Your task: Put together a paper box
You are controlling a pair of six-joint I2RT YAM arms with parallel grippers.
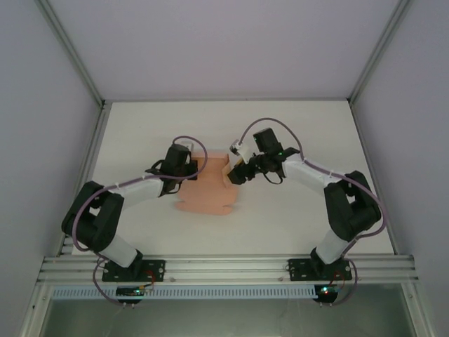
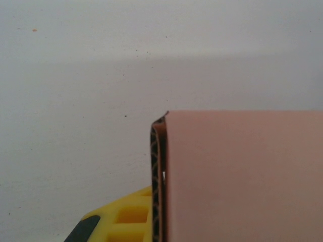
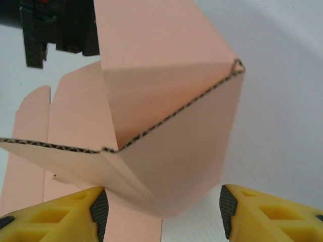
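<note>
White desk (image 1: 302, 140), boxed in by pale walls and a metal frame, carries the paper box (image 1: 207, 198) between the two arms. It is not yet a box. Most of the salmon-pink card lies flat, while its far right part is lifted and creased.

The step in hand looks like folding up a side wall. The left claw (image 1: 182, 168) is pinched tight on the card's left edge, anchoring it. Its wrist view shows a doubled-over fluted edge right against one yellow finger (image 2: 123, 219). The right claw (image 3: 161, 209) stands partly wide, with a pad on either side of a raised, folded flap. The left pad seems to touch the card and the right one is apart from it.

Next, I judge, the right claw must close on that fold and press the crease home without dragging the sheet out of the left grip. The card looks thin and cleanly cut, with tabs at its edges, so it should bend readily along its scored lines.
</note>
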